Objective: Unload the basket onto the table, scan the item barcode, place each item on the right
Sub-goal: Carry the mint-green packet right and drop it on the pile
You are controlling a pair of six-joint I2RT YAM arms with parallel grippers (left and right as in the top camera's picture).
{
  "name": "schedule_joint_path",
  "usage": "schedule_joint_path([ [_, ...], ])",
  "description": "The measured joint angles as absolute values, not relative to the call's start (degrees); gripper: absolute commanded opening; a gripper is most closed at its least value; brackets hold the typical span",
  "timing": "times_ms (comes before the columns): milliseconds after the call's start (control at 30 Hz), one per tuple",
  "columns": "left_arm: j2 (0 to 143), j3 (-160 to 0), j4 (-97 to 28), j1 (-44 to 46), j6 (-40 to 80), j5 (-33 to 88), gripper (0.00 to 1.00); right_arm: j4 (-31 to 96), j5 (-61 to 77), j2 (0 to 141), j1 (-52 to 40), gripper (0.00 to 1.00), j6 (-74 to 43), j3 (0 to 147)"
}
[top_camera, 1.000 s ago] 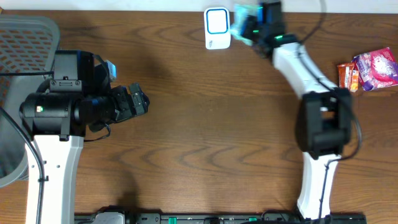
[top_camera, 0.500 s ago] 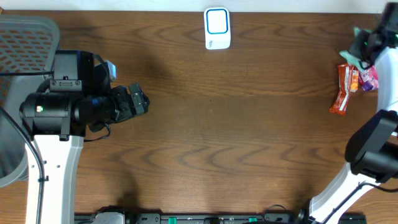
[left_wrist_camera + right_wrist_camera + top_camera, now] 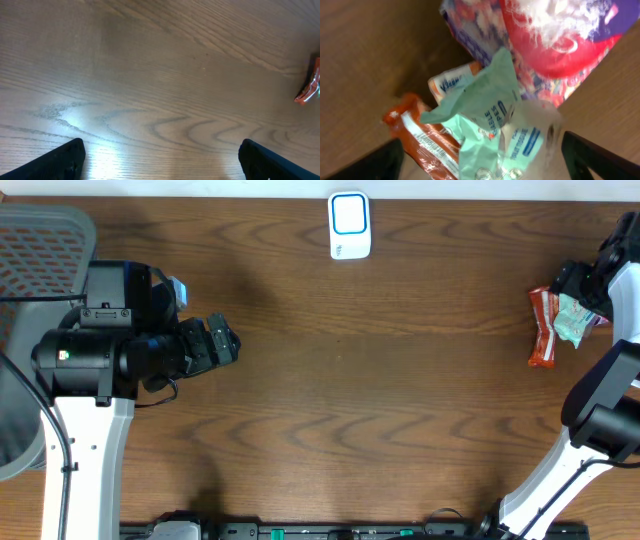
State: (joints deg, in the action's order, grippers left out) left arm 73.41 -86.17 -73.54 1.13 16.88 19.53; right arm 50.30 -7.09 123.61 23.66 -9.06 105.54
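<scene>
The item, a teal tissue packet [image 3: 490, 115], lies crumpled on a pile of snack packs at the table's right edge [image 3: 573, 320]. My right gripper [image 3: 490, 167] hangs just over it, open, with both fingers standing wide of the packet and not pressing it. In the overhead view the right gripper [image 3: 582, 298] is at the far right. The white barcode scanner [image 3: 350, 225] stands at the back centre, far from the packet. My left gripper [image 3: 225, 345] is open over bare wood [image 3: 162, 165], holding nothing.
An orange-red snack pack [image 3: 541, 330] lies partly under the teal packet [image 3: 427, 145] and shows far off in the left wrist view [image 3: 309, 87]. A purple and red bag [image 3: 550, 35] is behind it. A grey mesh basket [image 3: 40, 240] is at the left.
The right arm swung from the scanner to the right edge with the teal packet, then its jaws opened and the packet dropped onto the pile. The left arm stayed still.
</scene>
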Motion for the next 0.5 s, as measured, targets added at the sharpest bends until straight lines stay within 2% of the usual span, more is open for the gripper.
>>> schedule_joint_path([
  [233, 73.41, -86.17, -73.54, 1.13, 16.88, 19.53, 0.98, 54.43, -6.31, 121.73, 23.59, 0.99, -12.88, 105.32],
  [500, 73.41, -86.17, -73.52, 1.13, 16.88, 19.53, 0.98, 56.88, 1.02, 103.77, 22.63, 0.99, -16.05, 105.27],
])
